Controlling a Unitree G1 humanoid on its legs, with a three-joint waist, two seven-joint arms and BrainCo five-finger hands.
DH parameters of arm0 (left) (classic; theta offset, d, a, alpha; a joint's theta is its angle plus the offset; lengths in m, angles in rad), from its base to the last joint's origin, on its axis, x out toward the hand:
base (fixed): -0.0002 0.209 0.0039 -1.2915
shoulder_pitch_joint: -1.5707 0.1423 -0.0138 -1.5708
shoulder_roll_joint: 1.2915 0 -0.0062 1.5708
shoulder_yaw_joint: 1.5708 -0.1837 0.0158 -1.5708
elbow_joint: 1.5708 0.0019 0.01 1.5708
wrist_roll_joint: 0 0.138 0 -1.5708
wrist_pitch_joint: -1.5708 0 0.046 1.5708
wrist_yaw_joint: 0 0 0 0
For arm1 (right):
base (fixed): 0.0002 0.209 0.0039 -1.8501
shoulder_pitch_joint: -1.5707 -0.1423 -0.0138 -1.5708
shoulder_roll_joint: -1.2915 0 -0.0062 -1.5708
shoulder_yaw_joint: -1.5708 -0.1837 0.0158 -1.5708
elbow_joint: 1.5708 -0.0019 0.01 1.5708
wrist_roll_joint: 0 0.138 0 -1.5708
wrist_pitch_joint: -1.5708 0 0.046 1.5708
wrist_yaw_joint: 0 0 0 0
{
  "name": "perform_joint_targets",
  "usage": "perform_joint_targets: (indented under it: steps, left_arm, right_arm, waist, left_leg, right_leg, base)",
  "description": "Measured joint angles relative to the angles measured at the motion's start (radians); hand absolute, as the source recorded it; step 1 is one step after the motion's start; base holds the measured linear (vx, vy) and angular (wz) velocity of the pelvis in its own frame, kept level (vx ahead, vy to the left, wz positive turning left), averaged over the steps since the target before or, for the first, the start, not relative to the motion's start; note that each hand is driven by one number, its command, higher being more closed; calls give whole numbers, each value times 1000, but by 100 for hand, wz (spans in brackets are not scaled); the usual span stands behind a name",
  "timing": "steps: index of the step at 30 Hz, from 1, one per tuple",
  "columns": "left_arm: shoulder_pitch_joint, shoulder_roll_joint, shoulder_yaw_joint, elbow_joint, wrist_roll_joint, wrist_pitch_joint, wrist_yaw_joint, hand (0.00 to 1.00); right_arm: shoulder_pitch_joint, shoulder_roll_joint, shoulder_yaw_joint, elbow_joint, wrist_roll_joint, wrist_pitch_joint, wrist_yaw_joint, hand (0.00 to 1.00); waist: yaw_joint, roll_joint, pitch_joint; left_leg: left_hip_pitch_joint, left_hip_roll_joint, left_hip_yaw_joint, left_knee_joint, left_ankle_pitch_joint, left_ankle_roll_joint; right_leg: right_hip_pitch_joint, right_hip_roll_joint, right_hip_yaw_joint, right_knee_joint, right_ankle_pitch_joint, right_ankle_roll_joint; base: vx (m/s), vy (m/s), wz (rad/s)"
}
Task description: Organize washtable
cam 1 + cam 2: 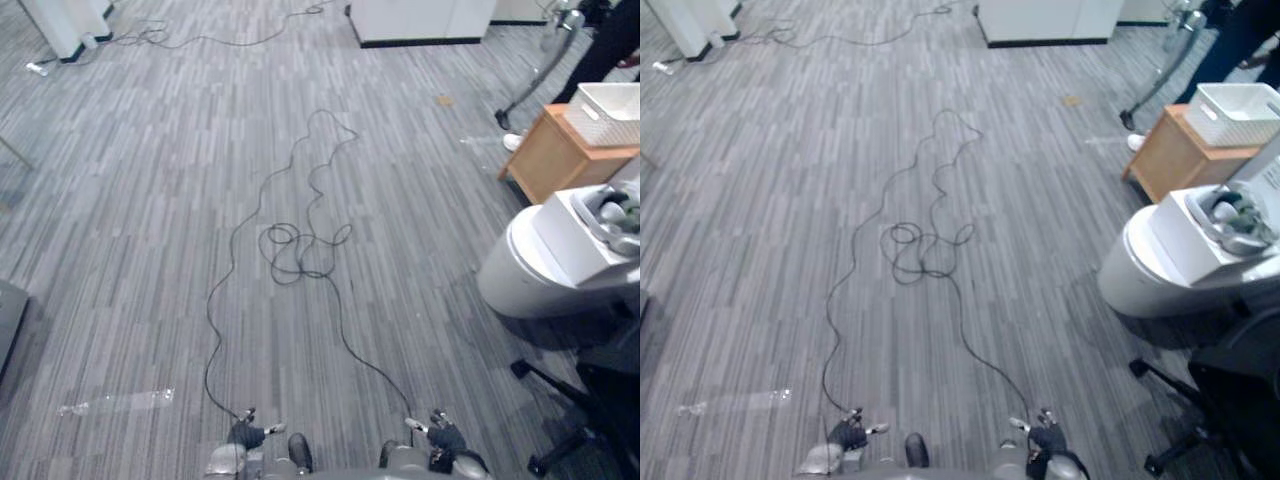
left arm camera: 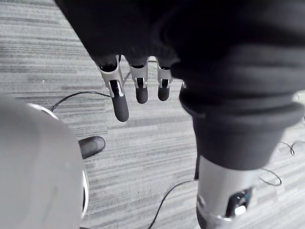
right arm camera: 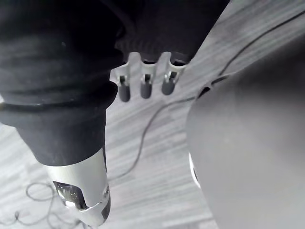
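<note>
Open room: the grey carpet floor point(image 1: 150, 220) is wide ahead and to the robot's left, with a long black cable lying tangled on it. The edges are a white cabinet point(image 1: 420, 20) at the far end, a white stand point(image 1: 60, 25) in the far left corner and a dark flat object point(image 1: 8, 315) cut off by the left edge.

Most of the clutter is on the robot's right. The washtable point(image 1: 530, 265) is one white rounded unit on the floor, well apart from both hands.

Counts:
- One wooden side cabinet point(image 1: 550, 155) beyond the washtable, with one white basket point(image 1: 610, 110) on top.
- One black chair base point(image 1: 565, 395) near the robot's right, partly cut off.
- One person's dark leg point(image 1: 605, 50) in the far right corner, next to a long-handled tool point(image 1: 530, 85) leaning to the floor.
- One clear wrapper point(image 1: 115, 402) flat on the carpet, front left.

Left hand point(image 2: 140, 88) hangs low by the robot's side, fingers straight and apart, nothing in it. Right hand point(image 3: 145, 86) is the same: relaxed and empty.

Hard to read: grey-green items point(image 1: 615, 215) sit in the washtable's boxy top. They run off the frame edge, so I can't count or identify them.
</note>
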Motion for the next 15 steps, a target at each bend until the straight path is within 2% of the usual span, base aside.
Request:
perform_joint_targets:
  steps: [1,2,5,7,8,9,10,11,12,13,14,15]
  left_arm:
    - [5,-3,10,-1,-1,0,0,0]
    - [0,-13,31,-3,-2,0,0,0]
    - [0,-11,58,-1,-10,7,1,0]
    - [-5,-13,67,2,-10,16,1,0]
    - [-5,-13,67,3,-10,16,1,0]
    - [-3,-18,68,4,-9,16,0,0]
    - [-6,-24,77,2,-8,15,0,0]
    - [-9,-40,94,1,-8,13,1,0]
    - [-7,-41,112,0,-8,11,1,0]
    - [-15,-53,133,-6,-7,12,1,0]
    - [-21,-76,161,-23,-7,15,4,0]
    - [-18,-84,177,-42,-6,15,3,0]
  right_arm:
    - [-1,-6,1,-6,0,-1,0,0]
    - [-3,-12,6,-7,0,-2,0,0]
    - [-8,-15,22,-11,2,-5,0,0]
    - [-4,-11,22,-39,4,-9,-1,0]
    - [-3,-11,20,-39,4,-10,-1,0]
    - [1,-12,18,-39,4,-10,-1,0]
    - [6,-17,7,-40,4,-10,0,0]
    - [4,-32,-5,-41,1,-8,0,0]
    - [2,-27,-5,-41,-2,-9,-1,0]
    - [-6,-22,-10,-45,-2,-7,-2,0]
    - [-3,-17,-8,-56,-2,-2,-2,0]
    - [2,-13,-5,-69,-2,-1,-3,0]
  waist:
    - [-2,6,2]
    - [-2,24,9]
    - [-1,28,11]
    - [-20,17,17]
    - [-27,13,15]
    - [-35,3,14]
    - [-37,1,9]
    - [-36,27,-4]
    - [-30,39,-9]
    - [-25,43,-5]
    - [-21,51,0]
    - [-14,60,8]
  left_leg:
    - [21,3,-22,4,-8,10]
    - [22,26,-36,17,-20,18]
    - [29,80,-60,36,-52,6]
    - [67,98,-90,30,-84,-18]
    - [79,94,-100,32,-93,-28]
    - [100,80,-119,41,-114,-52]
    - [112,73,-154,72,-161,-69]
    - [111,104,-172,110,-192,-92]
    - [100,111,-173,144,-198,-103]
    - [49,122,-163,253,-200,-112]
    - [-50,152,-131,492,-186,-128]
    - [-97,191,-115,619,-185,-135]
  right_leg:
    - [-44,-7,20,105,11,-18]
    - [-76,19,53,134,-22,-39]
    - [-155,113,76,120,-53,-52]
    - [-229,175,83,28,-18,-54]
    - [-233,179,88,-7,5,-56]
    - [-239,174,112,-43,40,-75]
    - [-249,161,124,5,87,-118]
    - [-259,170,93,65,31,-134]
    - [-255,170,80,76,7,-145]
    - [-248,165,67,88,-1,-181]
    - [-207,174,51,63,-16,-205]
    - [-171,186,49,41,-21,-212]
  base:
    - [191,83,38]
    - [225,71,34]
    - [251,-15,20]
    - [291,-55,41]
    - [376,-105,70]
    - [422,-158,89]
    - [628,-247,100]
    - [498,-191,77]
    - [532,-186,53]
    - [521,-194,43]
    - [519,-217,33]
    - [491,-200,0]
